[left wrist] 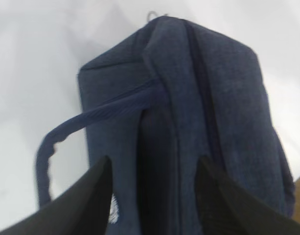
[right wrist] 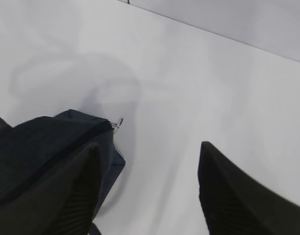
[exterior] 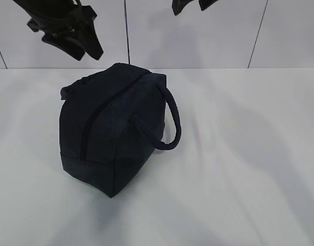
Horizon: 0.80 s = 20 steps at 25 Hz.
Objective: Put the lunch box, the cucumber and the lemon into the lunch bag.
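1. Exterior view: lunch bag (exterior: 113,128) sits centre-left on the white table (exterior: 238,179), zipper closed.
2. Soft fabric, probably light, floppy; grasp a padded handle (exterior: 169,120) or the ring pull (right wrist: 118,122).
3. Left gripper (left wrist: 152,196) and right gripper (right wrist: 147,196) both apart, empty.

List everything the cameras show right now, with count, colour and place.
lunch bag: one, dark navy, on the table left of centre, zipper closed as far as it shows.
handle: one, navy; it loops out on the bag's right side.
zipper pull: one, silver, at the bag's far end.
table: one, white, under the bag.
lunch box, cucumber, lemon: none in view.
left gripper: one, black, above the bag's far left, jaws apart, nothing between them.
right gripper: one, black, top edge, jaws apart, empty.
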Motion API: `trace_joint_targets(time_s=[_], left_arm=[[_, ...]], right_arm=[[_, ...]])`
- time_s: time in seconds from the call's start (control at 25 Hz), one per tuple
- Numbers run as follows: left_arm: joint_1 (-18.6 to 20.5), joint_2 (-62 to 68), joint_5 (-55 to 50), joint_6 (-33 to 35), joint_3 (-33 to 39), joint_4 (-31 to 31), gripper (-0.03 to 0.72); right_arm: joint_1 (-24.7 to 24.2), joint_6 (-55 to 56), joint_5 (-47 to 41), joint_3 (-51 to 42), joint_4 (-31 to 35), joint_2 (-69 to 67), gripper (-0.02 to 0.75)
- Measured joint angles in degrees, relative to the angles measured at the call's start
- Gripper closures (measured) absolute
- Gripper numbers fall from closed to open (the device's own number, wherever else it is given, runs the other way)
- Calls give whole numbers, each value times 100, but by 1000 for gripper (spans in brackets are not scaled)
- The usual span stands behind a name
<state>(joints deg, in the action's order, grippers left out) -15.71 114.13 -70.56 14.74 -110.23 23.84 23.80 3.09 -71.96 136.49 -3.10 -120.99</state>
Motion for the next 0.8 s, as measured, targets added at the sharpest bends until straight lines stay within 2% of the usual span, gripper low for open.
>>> trace_joint_targets(time_s=[0.2,0.48,0.8], left_arm=[[11,-571,-35,-332,0,-657,297],[11,-1590,-88,-381,16,-779,339],[11,-2895,-150,-381,859,-1161,370]], right_arm=[[0,-10,0,-597,188,711,269],[0,-33,-7,-2104,191,2071,269],[0,-129,-21,-3604,212,3614,269]])
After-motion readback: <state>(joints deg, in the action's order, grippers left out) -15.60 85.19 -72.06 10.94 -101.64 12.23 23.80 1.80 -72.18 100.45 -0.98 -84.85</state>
